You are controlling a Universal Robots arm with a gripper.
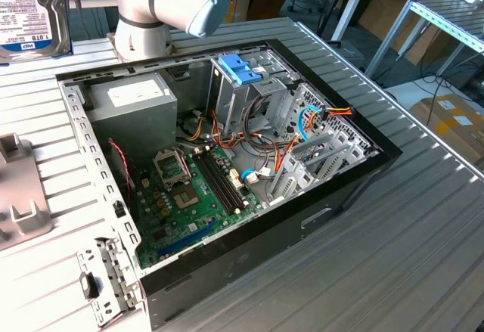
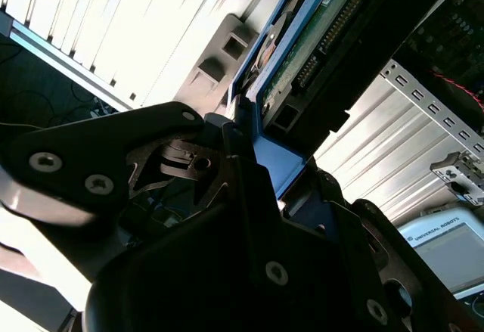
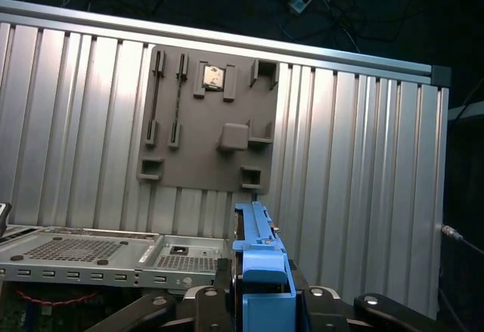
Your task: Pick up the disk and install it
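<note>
Two black jaws are clenched on the disk (image 2: 333, 44), gripping the end of its light-blue side rail (image 3: 261, 268), which stands between them in both wrist views. In the second wrist view the drive's green circuit-board face and dark connector edge show just beyond the grip. In the exterior view the disk (image 1: 30, 7) hangs in the air at the far corner on the exterior view's left, label toward the camera, above the ribbed metal worktop (image 1: 408, 226) and clear of the computer case (image 1: 249, 249). Near it, toward the exterior view's right, is the arm (image 1: 170, 3), grey with a pale blue joint cap. Past the rail in the first wrist view a flat grey fixture plate (image 3: 208, 124) with raised blocks and slots rests on the worktop beside the case's perforated rim. The case lies open: a grey power supply (image 1: 132, 105) sits at its far left, the green motherboard (image 1: 189, 196) lies nearer, and a blue plastic piece (image 1: 240, 67) with two tabs sits on the drive cage at the far side, with coloured cables (image 1: 272, 150) looped between them.
</note>
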